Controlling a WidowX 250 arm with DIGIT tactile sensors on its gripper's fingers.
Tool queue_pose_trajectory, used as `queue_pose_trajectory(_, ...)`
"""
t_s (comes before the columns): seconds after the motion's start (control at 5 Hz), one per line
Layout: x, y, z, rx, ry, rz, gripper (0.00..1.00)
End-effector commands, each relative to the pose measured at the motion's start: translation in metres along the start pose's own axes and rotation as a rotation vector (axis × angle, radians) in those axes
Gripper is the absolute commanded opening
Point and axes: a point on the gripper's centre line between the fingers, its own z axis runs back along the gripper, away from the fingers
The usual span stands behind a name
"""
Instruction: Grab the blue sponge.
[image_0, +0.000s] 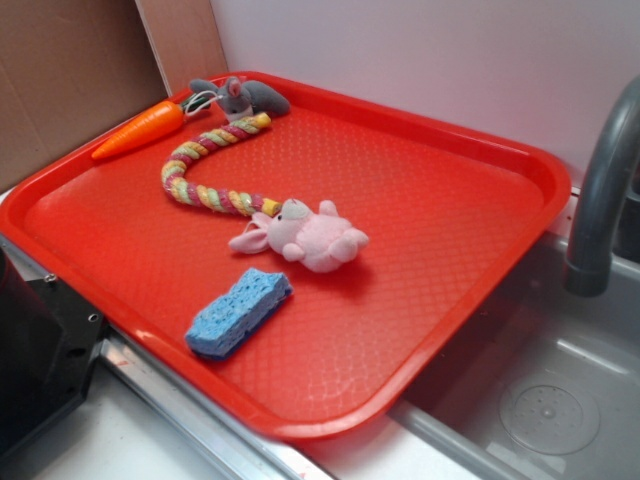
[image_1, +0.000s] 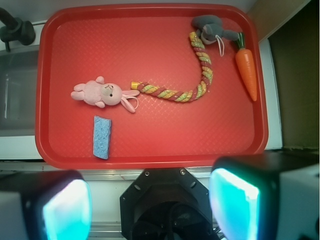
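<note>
The blue sponge (image_1: 102, 136) lies flat near the red tray's (image_1: 150, 30) front edge, just beside the pink bunny (image_1: 102, 93) but apart (room for fingers). The gripper (image_1: 150, 207) hangs high, jaws wide, holding nothing.

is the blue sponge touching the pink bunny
Apart. The wrist view shows a strip of bare red tray between the blue sponge and the pink bunny; the exterior view shows the same gap.

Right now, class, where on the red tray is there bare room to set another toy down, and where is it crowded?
Bare: the red plastic tray's wide half toward the grey faucet, beyond the pink plush bunny. Crowded: the corner holding the orange toy carrot, grey plush mouse and braided rope; the light-blue sponge lies beside the bunny.
</note>
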Motion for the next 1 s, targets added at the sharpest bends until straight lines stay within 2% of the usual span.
queue_pose_trajectory(0.0,0.0,0.0,0.0,0.0,0.0,0.0,1.0)
queue_pose_trajectory(0.2,-0.007,-0.012,-0.05,-0.076,0.069,0.179,1.0)
queue_pose_trajectory(0.4,0.005,-0.035,-0.102,-0.095,0.057,0.183,1.0)
queue_pose_trajectory(0.6,0.016,-0.065,-0.154,-0.097,0.044,0.169,1.0)
queue_pose_trajectory(0.8,0.022,-0.078,-0.191,-0.055,0.058,0.081,1.0)
